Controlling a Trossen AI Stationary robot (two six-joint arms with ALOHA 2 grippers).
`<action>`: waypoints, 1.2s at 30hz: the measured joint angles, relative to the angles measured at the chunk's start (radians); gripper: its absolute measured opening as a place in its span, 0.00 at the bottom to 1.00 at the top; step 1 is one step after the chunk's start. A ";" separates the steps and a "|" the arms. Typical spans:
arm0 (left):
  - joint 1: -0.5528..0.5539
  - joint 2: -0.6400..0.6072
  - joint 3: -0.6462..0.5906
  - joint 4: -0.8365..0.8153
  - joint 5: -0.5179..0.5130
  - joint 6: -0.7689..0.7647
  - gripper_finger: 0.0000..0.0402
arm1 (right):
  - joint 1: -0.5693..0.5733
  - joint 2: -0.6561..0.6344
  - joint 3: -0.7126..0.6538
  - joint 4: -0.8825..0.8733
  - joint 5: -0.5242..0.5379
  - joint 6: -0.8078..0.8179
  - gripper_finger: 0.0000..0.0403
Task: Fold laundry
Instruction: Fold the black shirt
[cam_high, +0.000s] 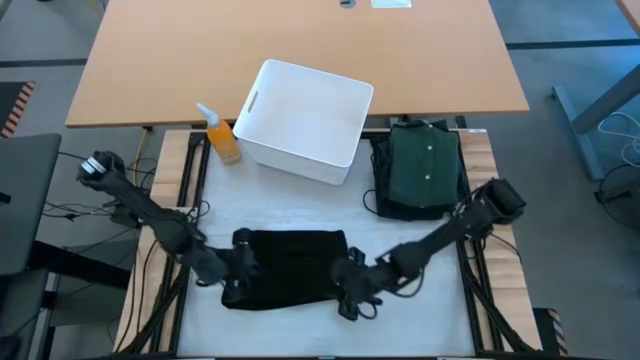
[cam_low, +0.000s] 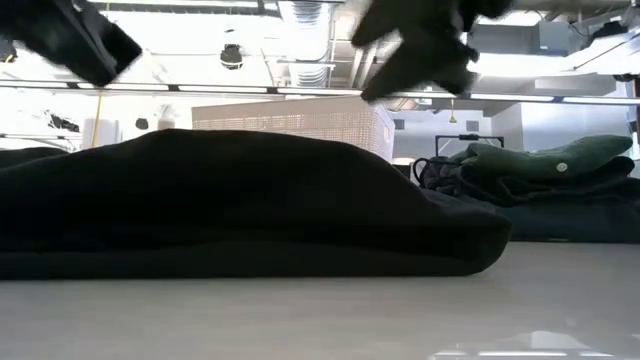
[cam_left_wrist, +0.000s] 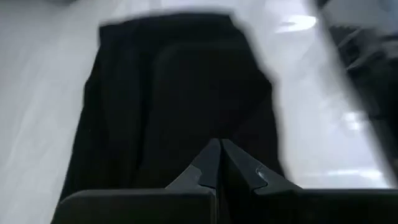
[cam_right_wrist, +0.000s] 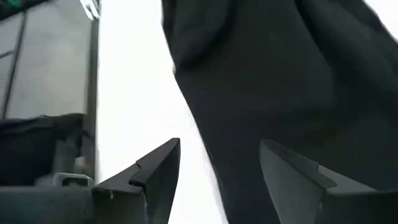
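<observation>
Centrally, near the table's (cam_high: 420, 320) front edge, a folded black garment (cam_high: 290, 268) is laid flat. Far right, a dark green buttoned shirt (cam_high: 425, 165) is stacked on darker clothing beside a white bin (cam_high: 305, 120) and an orange spray bottle (cam_high: 222, 135). The left gripper (cam_high: 240, 258) is pressed shut at the garment's left end; the right gripper (cam_high: 352, 290) is spread wide at its right, nothing held.

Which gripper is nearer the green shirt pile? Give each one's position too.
Right. The right gripper, open, is at the black garment's right edge, below-left of the green shirt pile in the high view. The left gripper, shut, is at the garment's left edge, farther off.
</observation>
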 joint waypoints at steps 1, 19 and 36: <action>0.009 0.035 0.000 0.003 -0.006 -0.005 0.00 | 0.012 0.000 -0.036 0.040 0.025 0.000 0.61; 0.117 0.270 0.225 -0.382 0.229 0.104 0.15 | 0.035 -0.004 -0.209 0.148 0.087 0.027 0.61; 0.179 0.321 0.224 -0.436 0.313 0.112 0.51 | 0.048 -0.003 -0.209 0.139 0.105 -0.028 0.61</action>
